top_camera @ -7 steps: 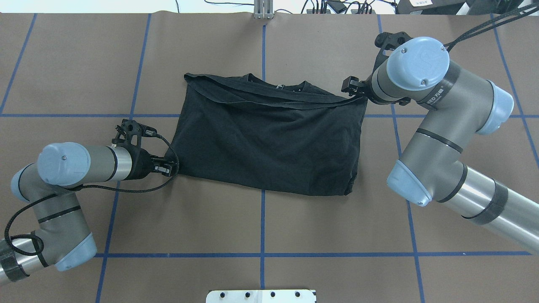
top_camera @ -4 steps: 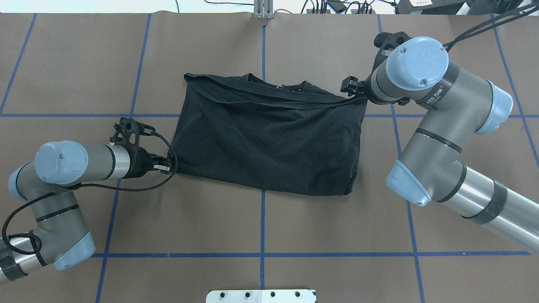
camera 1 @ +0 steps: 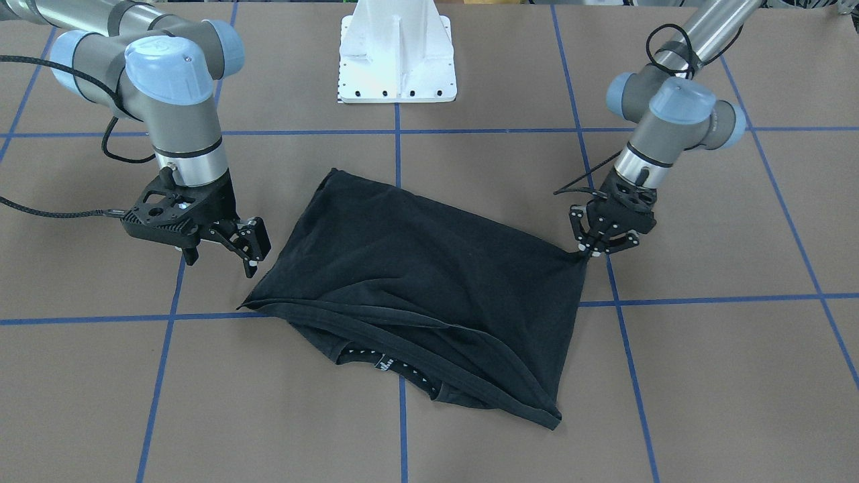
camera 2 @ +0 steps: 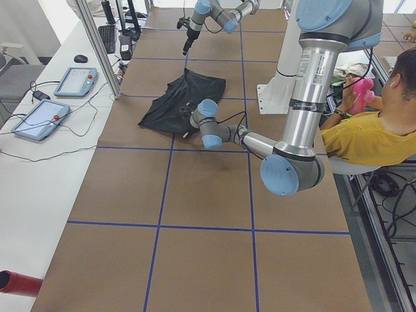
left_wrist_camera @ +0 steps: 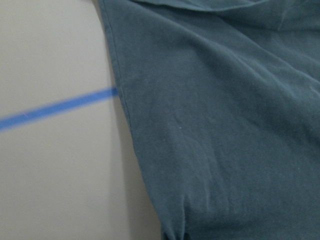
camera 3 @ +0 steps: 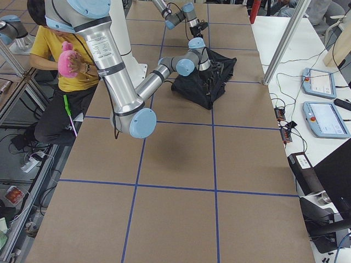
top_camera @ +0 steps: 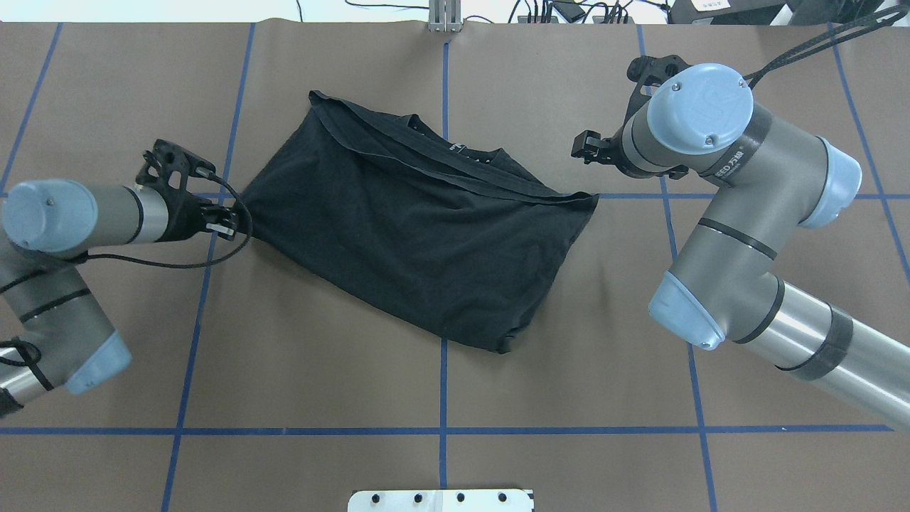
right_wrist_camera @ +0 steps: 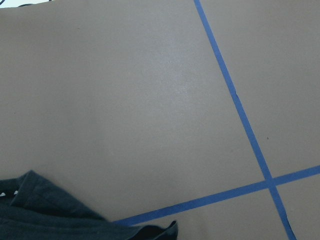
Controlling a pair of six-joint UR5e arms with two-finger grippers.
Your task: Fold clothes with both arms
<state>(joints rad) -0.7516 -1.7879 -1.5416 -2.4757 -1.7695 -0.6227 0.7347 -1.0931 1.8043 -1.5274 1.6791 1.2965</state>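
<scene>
Overhead exterior view: T-shirt (top_camera: pixel 419 242) lies part-folded on the worktop (top_camera: pixel 284 370) between both end effectors. Left end effector (top_camera: pixel 230 221) is clamped on the nearest corner; right end effector (camera 1: pixel 223 261) stands open, just beside the opposite corner. Fabric judged light and limp: grip corners or hems

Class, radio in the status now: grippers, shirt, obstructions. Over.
Left gripper shut on T-shirt corner. Right gripper open, off the cloth. T-shirt folded over, askew on table. White base block stands apart.

Folded black T-shirt (camera 1: pixel 416 282) lies skewed, corner in left claw (camera 1: pixel 585 252)
</scene>
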